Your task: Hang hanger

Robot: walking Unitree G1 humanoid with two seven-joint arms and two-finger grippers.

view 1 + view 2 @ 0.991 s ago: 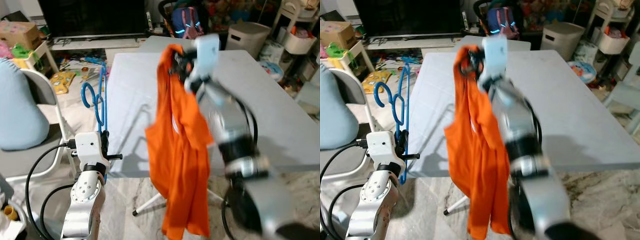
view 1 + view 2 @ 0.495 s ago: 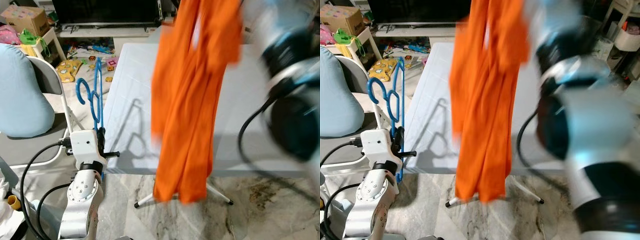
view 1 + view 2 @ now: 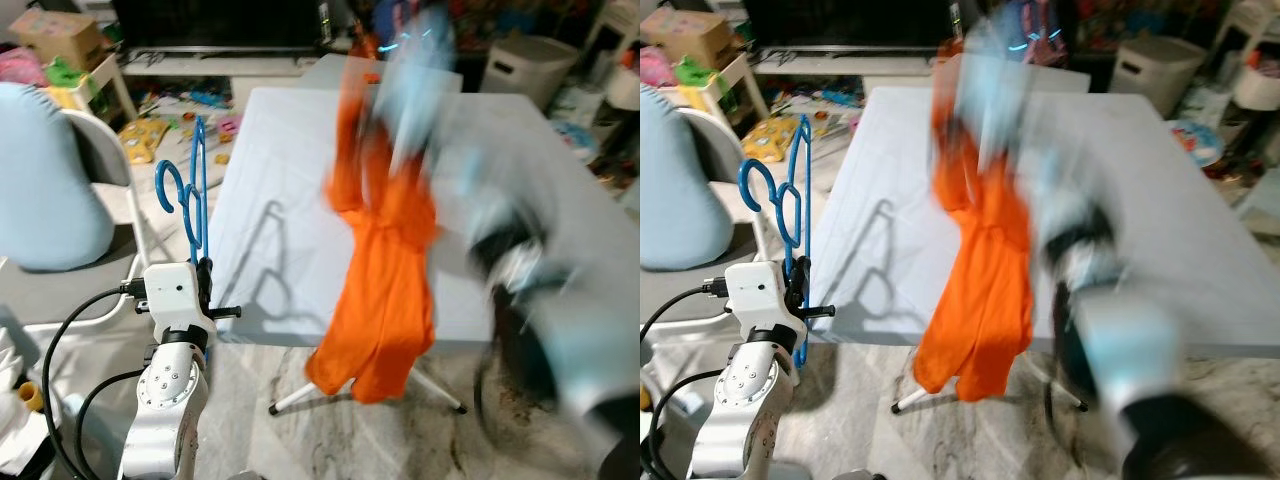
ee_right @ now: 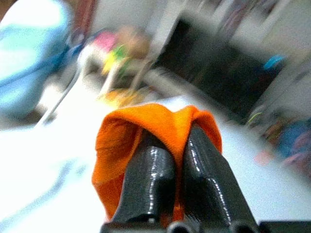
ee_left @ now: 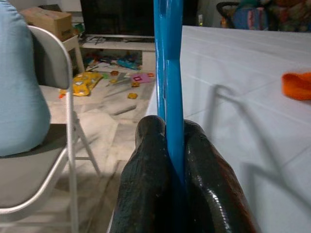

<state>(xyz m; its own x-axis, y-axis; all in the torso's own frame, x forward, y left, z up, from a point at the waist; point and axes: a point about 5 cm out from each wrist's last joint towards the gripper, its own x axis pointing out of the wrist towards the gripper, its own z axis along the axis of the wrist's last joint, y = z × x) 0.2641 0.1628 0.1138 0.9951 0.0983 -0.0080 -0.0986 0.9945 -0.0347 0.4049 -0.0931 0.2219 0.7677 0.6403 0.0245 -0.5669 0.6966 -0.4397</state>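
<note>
Home living room — television (image 3: 215,22), floor-strewn toys (image 3: 150,130).

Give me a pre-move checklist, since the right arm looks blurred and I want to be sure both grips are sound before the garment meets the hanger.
1. Left gripper shut on the blue hanger: ok, the fingers clamp its bar.
2. Hanger upright beside the white table, hook out to the left: ok.
3. Right gripper shut on the orange garment: ok, cloth bunches over the fingertips.
4. Garment hanging free: ok, it drapes past the table's near edge toward the floor.
5. Neck opening findable for the hanger: cannot tell, the cloth is bunched and blurred.
6. Right arm steady: not ok, it is motion-blurred in both eye views.
</note>
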